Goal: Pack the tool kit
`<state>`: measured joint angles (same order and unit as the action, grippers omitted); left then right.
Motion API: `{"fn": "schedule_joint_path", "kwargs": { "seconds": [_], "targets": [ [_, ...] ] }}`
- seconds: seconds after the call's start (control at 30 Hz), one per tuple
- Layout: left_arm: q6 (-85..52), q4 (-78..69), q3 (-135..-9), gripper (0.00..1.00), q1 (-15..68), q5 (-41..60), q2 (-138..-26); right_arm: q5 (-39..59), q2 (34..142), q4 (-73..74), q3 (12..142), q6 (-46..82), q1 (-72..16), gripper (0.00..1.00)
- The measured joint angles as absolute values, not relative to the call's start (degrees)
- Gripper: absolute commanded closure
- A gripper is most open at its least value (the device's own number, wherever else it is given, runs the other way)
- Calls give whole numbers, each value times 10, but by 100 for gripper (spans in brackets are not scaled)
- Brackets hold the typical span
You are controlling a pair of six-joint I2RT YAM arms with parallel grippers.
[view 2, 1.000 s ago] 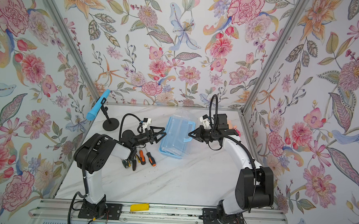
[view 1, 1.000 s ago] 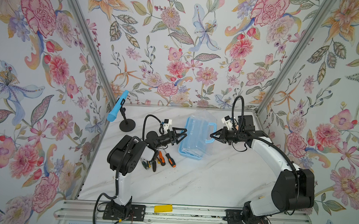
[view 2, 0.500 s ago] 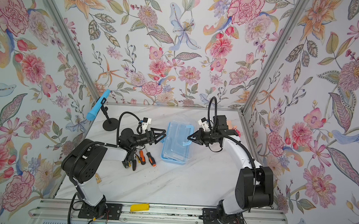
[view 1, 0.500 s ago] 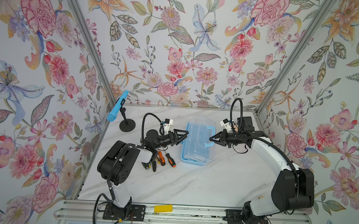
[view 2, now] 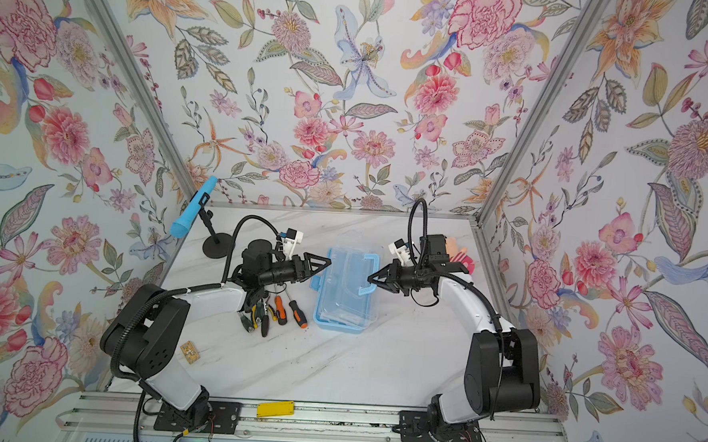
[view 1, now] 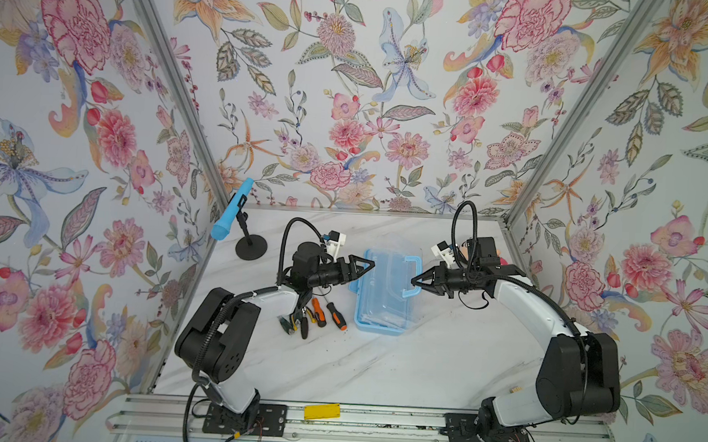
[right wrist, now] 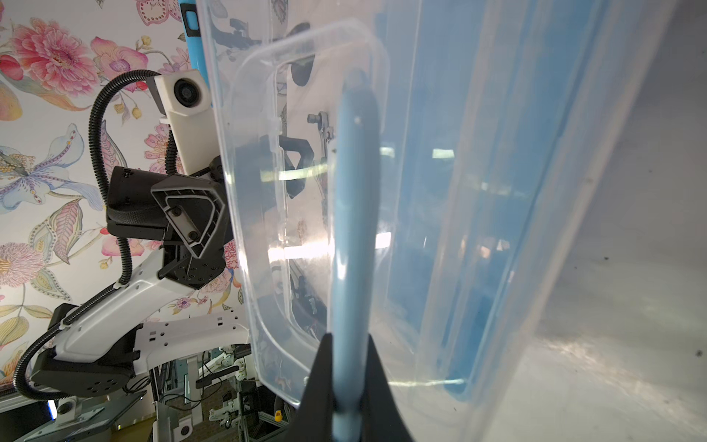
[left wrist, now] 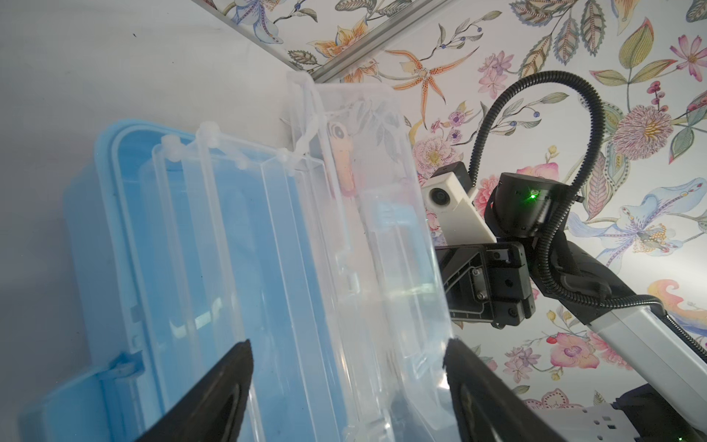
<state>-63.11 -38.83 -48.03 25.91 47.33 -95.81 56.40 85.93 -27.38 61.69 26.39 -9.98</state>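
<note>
Tool kit (view 1: 381,327): opaque light-blue plastic, smooth. Lid (left wrist: 382,237): clear plastic, glossy, with reflections noted. Handle (right wrist: 354,237): blue plastic, satin sheen. Tabletop (view 1: 420,358): marble-patterned, smooth. Screwdrivers (view 1: 336,316): orange-black grips, possibly rubberised; the finish is not resolved.

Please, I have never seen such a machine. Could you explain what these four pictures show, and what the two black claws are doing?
Two robot arms stand on a marble table. Two pictures look down from above; two come from cameras on the wrists. On the table lie a light-blue tool box, screwdrivers and other small tools, not yet packed, and a blue microphone. The right gripper is shut on the box's blue handle, with the clear lid raised. The left gripper is open, holding nothing.
</note>
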Motion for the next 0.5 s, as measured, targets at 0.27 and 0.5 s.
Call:
{"fn": "schedule_joint_path", "kwargs": {
  "seconds": [0.27, 0.5],
  "targets": [
    [-612, -364, -531, 17, 285, 474, -981, 567, 857, -262, 609, 266, -100, 100],
    [-608, -360, -561, 17, 304, 475, -1006, 563, 854, -254, 609, 265, -102, 69]
  ]
}}
